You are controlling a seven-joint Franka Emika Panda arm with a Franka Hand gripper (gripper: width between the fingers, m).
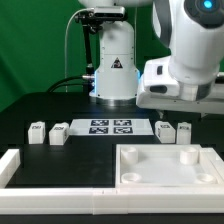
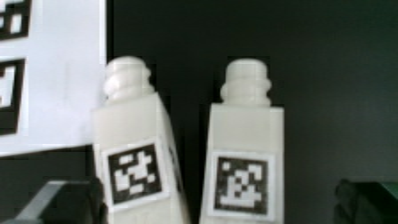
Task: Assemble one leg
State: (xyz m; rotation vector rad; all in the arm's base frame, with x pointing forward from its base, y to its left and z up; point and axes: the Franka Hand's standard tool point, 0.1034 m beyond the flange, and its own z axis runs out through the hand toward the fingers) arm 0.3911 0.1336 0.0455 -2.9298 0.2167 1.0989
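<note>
Black tabletop (image 1: 30, 110), green curtain (image 1: 30, 40) behind, white marker board (image 1: 82, 127), my claw (image 2: 214, 200) spread wide above one leg (image 2: 139, 150) and its twin (image 2: 246, 150)

Pair of small white plastic peg-like legs with marker tags: inner leg (image 2: 134, 140) and outer leg (image 2: 246, 140) stand side by side, with only a narrow gap between them. The thin flat white marker board (image 2: 39, 90) lies just beside the inner leg. The black bench (image 2: 347, 90) is open beyond the outer leg. A large flat white socketed panel (image 1: 165, 168) obstructs the near side.
</note>
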